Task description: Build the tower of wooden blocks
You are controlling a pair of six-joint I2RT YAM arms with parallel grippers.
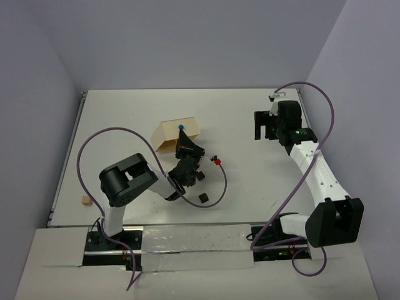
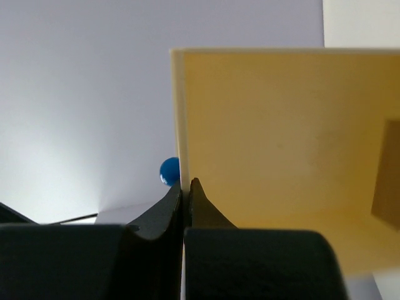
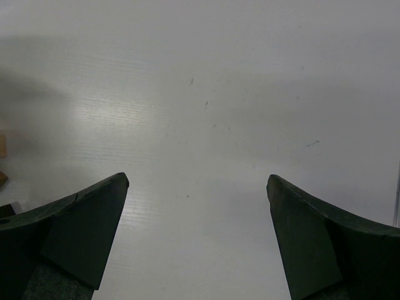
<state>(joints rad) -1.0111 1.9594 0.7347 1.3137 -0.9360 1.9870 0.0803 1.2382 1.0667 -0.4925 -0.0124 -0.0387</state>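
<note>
Three small wood blocks show from the overhead camera, all lying loose on the white bench (image 1: pixel 125 112). A dark brown wooden cube (image 1: pixel 203 198) sits alone toward the near edge, below and to the right of the left pincer (image 1: pixel 185 147). A second dark cube (image 1: pixel 201 175) lies right beside the left arm's wrist, though whether it touches cannot be told. A light tan wooden cube (image 1: pixel 85 200) rests far off at the bench's left side, well apart from both arms. The left pincer (image 2: pixel 186 185) reaches to the middle of the bench with its jaws pressed together on the thin edge of a hollow, open pale tan box (image 2: pixel 281 150), which stands tilted up off the surface. In its wrist view a small blue ball (image 2: pixel 168 170) peeks out just left of that edge, and from above the ball (image 1: pixel 180 127) sits around the middle of the box's upper panel. A small red object (image 1: pixel 217 161) lies just right of this pincer. The right pincer (image 1: pixel 263 125) hovers over the far right of the bench, well apart from every block, its jaws spread wide (image 3: pixel 197 181) with only bare white surface (image 3: pixel 200 94) between them. At the left border of that wrist view, small tan and dark scraps are too cropped to identify.
</note>
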